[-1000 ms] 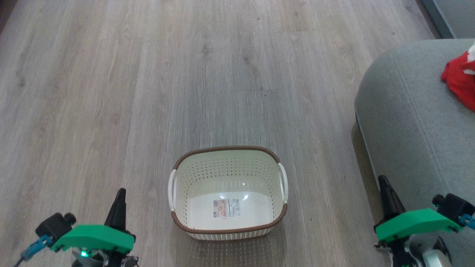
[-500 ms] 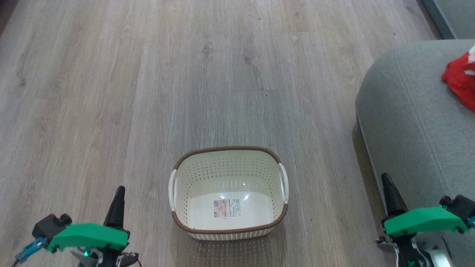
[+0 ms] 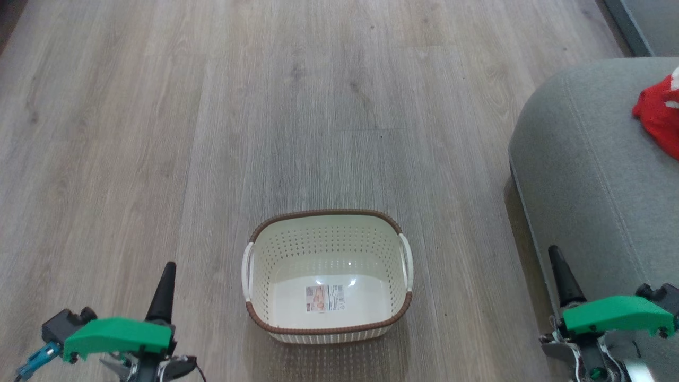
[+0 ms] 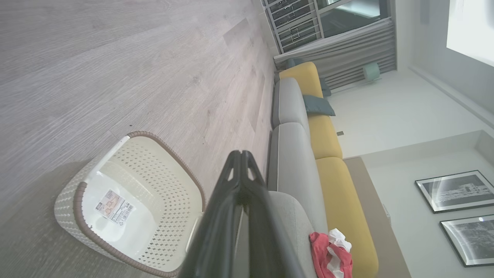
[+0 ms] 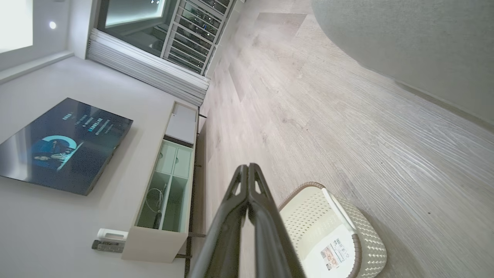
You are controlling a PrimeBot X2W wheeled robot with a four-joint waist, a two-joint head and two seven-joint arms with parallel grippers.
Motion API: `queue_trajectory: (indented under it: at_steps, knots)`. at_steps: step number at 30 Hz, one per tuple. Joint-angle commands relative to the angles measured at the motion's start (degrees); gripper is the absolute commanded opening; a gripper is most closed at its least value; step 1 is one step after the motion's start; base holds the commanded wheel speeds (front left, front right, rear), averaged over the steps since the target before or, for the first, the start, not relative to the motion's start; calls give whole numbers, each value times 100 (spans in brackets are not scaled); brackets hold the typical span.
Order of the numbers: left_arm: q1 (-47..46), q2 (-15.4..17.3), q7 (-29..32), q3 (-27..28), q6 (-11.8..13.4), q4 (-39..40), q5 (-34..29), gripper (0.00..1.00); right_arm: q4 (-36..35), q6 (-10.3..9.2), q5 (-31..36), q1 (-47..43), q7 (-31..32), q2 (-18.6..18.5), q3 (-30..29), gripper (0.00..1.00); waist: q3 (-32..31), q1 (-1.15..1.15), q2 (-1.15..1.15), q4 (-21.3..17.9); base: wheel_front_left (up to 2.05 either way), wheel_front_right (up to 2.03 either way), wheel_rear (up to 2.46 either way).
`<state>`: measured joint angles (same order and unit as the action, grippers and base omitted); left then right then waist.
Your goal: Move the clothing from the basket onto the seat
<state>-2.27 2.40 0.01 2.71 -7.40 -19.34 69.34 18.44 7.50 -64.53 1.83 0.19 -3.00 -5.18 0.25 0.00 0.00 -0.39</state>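
L gripper (image 3: 168, 268) sits lower left in head view, green cover behind it, fingers pressed together into one dark point, gripping nothing, over the wood floor (image 3: 297, 106). L wrist view agrees: L gripper (image 4: 241, 155) tips meet, w/ the basket (image 4: 154, 170) lower left of them. Right of L gripper and apart from it, the basket (image 3: 324, 211) stands upright on the floor at centre-bottom of head view: cream perforated walls, brown woven-look rim, white handles (image 3: 406, 260) on both short sides, small label (image 3: 324, 298) flat on the base & showing in full. Further right, R gripper (image 3: 555, 252) sits lower right, likewise closed to a point w/ nothing in it, tip overlapping the seat's near edge; can't tell if it touches the fabric. R wrist view: R gripper (image 5: 248, 166) tips together, the basket (image 5: 368, 241) just right of the fingers, a wall TV (image 5: 61, 143) & low cabinet (image 5: 170, 170) off to the left. The seat (image 3: 583, 159), grey-green w/ stitched seams, takes the right side, near the basket w/ a strip of floor btwn. The clothing (image 3: 658, 114), red w/ white bits, lies on top of the seat at far right, cut off by the frame edge; in L wrist view the clothing (image 4: 330, 255) lies bundled on the seat (image 4: 297, 226), well apart from the basket & both grippers.
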Motion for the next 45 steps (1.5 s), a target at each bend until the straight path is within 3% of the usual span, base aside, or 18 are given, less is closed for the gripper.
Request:
queue_trajectory:
  at_steps: [1, 35, 45]
  knots:
    - [-328, 40, 60, 181, -6, 235, 160, 0, -246, 0, -185, 330, 42, -7, 51, 0, 0, 0, 0, 2, 0, 0, 0]
    - [-393, 48, 650, 383, -9, 527, 2281, 0, -441, -1, -2762, 436, 631, 13, -136, 0, -7, 0, 0, 39, 0, 0, 0]
    - [-393, 48, 649, 383, -9, 528, 2281, 0, -442, -1, -2763, 436, 631, 13, -135, 0, -7, 0, 0, 39, 0, 0, 0]
